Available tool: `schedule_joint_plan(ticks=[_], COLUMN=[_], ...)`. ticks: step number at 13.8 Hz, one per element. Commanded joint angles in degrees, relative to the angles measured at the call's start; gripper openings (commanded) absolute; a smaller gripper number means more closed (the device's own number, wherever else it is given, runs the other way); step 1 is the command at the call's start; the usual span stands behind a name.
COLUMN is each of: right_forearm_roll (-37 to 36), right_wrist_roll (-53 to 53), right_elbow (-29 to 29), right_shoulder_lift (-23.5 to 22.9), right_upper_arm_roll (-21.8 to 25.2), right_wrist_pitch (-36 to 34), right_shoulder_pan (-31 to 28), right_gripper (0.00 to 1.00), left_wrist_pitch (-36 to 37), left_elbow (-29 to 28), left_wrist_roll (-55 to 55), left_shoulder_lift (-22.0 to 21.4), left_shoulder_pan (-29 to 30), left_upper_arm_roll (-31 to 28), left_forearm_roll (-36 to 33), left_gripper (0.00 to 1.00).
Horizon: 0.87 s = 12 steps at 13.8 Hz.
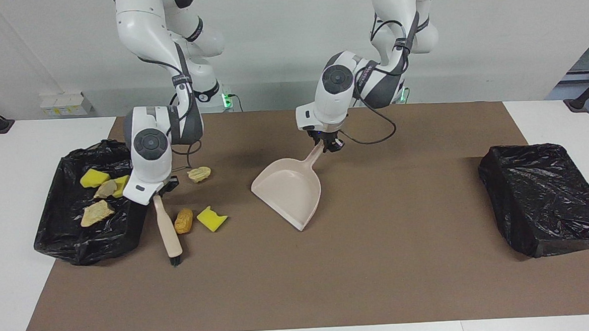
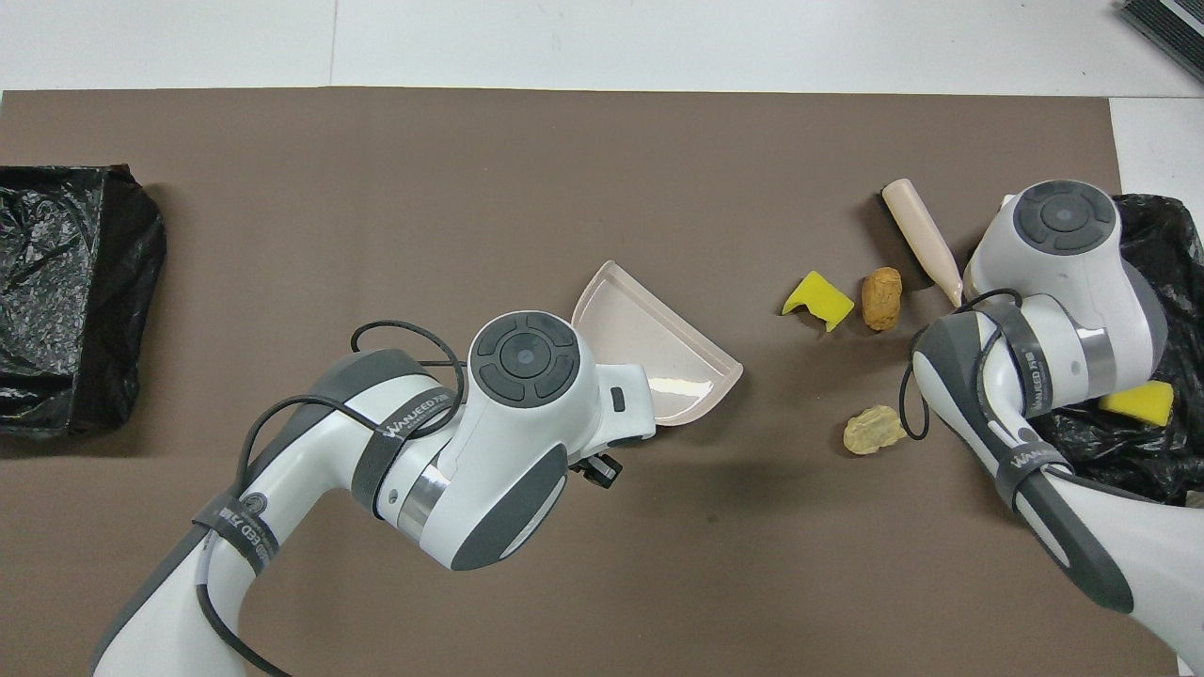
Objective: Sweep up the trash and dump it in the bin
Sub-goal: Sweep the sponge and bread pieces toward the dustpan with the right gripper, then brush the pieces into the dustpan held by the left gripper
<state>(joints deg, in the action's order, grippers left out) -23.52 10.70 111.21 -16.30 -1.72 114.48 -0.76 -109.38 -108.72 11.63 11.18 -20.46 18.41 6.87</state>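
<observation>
Two arms with brush and dustpan beside scattered trash.

The left gripper [image 1: 327, 145] has its fingers closed on the dustpan [image 1: 288, 190] handle; the right gripper [image 1: 157, 194] has its fingers closed on the brush [image 1: 168, 230]. Three scraps [image 1: 183, 220] lie on the brown mat [image 1: 378, 271] between brush and dustpan; other scraps [image 1: 96, 213] lie in the black bin [image 1: 61, 235] at the right arm's end of the table.

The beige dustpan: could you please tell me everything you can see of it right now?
The beige dustpan looks like smooth moulded plastic: a shallow, empty tray with low side walls, a straight open lip and a slim handle. The left gripper is shut on the handle's end and holds the pan tilted, its handle raised and its lip turned low toward the mat. It is over the middle of the mat, its mouth angled toward the scraps lying at the right arm's end. No scrap touches it.
</observation>
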Motion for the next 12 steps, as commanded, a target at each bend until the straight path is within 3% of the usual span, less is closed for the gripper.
schedule_joint_plan(ticks=[1,6,10,12], right_forearm_roll=[3.3,8.4,18.7,20.2], right_wrist_roll=[1.2,1.0,-1.0,-2.0], right_elbow=[3.4,4.5,4.4,4.6], right_shoulder_lift=[2.5,2.8,2.1,1.0], right_upper_arm_roll=[-0.3,-0.5,-0.5,-0.5], right_wrist_pitch=[-0.4,0.3,2.2,2.1], right_shoulder_pan=[0.4,5.4,8.6,9.8], right_gripper=[0.00,0.00,0.00,0.00], left_wrist_pitch=[1.9,-0.8,-2.8,-2.9], left_elbow=[-1.7,0.4,0.5,0.6], left_wrist_roll=[4.9,12.2,12.7,12.9], left_shoulder_lift=[-1.6,0.4,1.2,1.6], left_shoulder_pan=[1.3,0.8,-2.3,-2.3], left_upper_arm_roll=[0.3,0.3,0.4,0.4], left_forearm_roll=[1.9,0.2,0.2,-1.6], left_gripper=[0.00,0.00,0.00,0.00])
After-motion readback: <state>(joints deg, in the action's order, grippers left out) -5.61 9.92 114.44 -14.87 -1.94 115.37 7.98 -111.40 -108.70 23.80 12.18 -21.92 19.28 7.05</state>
